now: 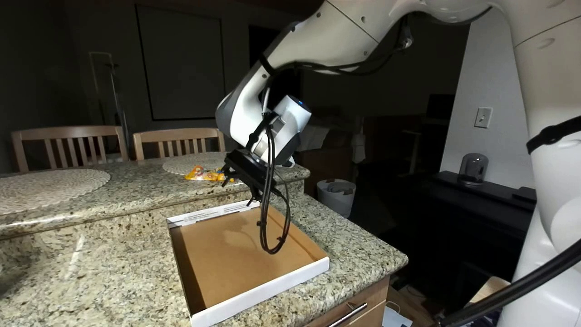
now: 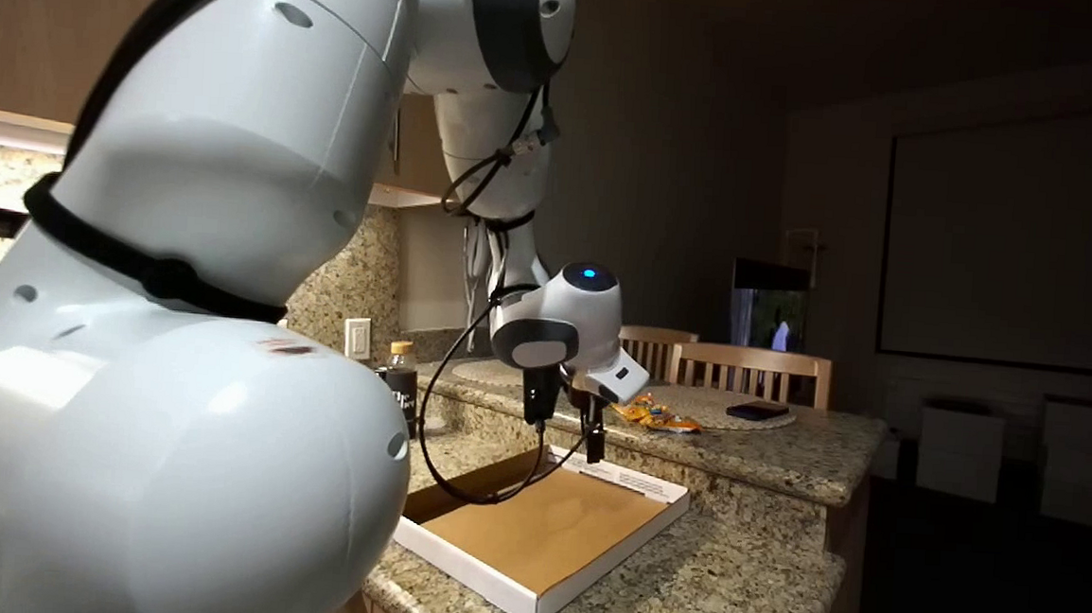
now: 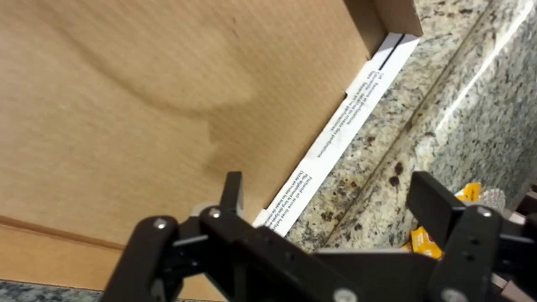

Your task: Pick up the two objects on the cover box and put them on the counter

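Speckled granite makes up your two-level counter (image 1: 113,272), with a dim room behind it. Your gripper (image 3: 327,188) has its fingers spread wide, hanging near the lip of the raised level and the printed white edge of the cardboard box lid (image 1: 222,259), which sits on the lower level; the orange-and-yellow snack packets (image 1: 199,174) lie up on the raised level, near that lip, at the rim of a round woven placemat (image 1: 182,163).
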### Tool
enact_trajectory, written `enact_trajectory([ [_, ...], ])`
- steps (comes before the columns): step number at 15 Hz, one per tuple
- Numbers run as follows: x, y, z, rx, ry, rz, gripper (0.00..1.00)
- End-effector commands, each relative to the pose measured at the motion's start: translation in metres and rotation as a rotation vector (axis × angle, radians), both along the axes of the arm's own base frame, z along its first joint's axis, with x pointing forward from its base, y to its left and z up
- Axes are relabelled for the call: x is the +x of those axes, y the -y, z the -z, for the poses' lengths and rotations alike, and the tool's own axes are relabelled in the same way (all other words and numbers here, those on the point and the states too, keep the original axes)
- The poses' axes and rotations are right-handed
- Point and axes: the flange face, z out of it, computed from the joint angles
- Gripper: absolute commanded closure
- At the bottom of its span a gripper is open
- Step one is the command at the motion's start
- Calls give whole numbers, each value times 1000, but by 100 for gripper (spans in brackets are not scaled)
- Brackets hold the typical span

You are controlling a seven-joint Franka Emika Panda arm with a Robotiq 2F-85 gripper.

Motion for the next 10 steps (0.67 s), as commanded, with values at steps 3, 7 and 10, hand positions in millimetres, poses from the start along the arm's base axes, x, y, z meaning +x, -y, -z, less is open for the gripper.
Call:
enact_trajectory([
  [3,-72,8,32,-203,-57,-79,0],
  [7,-102,21,48,-371,-96,-252,0],
  [10,-97,15,24,-473,-40,-428,0],
])
